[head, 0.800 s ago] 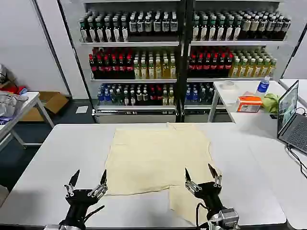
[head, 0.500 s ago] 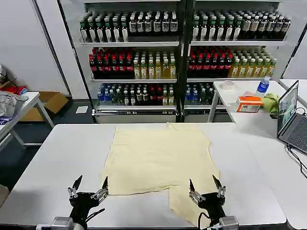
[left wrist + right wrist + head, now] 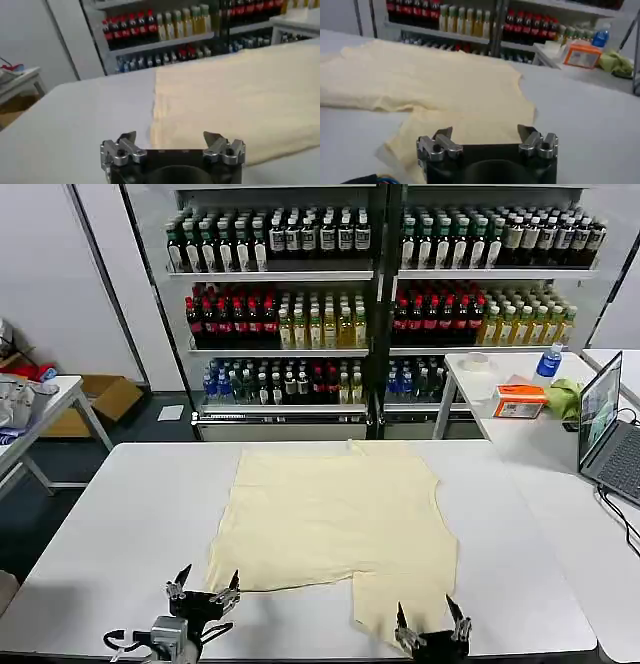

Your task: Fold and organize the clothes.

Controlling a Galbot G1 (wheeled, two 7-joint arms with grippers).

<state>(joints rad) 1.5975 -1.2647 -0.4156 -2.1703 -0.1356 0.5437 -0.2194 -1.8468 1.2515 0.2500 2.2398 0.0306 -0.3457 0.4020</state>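
The clothes are one pale cream-yellow T-shirt (image 3: 335, 519) spread flat on the white table (image 3: 120, 524), with one flap (image 3: 385, 609) reaching toward the near edge. My left gripper (image 3: 208, 586) is open at the near edge, just left of the shirt's near left corner (image 3: 165, 137). Over that flap (image 3: 470, 125), low at the near edge, my right gripper (image 3: 430, 621) is also open. Nothing sits between the fingers of either gripper (image 3: 171, 136) (image 3: 484, 131).
Shelves of bottles (image 3: 380, 294) stand behind the table. A side table on the right carries an orange box (image 3: 520, 399), a blue bottle (image 3: 548, 362), a green cloth (image 3: 566, 396) and a laptop (image 3: 608, 429). Another table with a cloth heap (image 3: 20, 399) is at the far left.
Both grippers have drawn back toward the near edge of the table and sunk lower in the head view, still open. The shirt lies as before.
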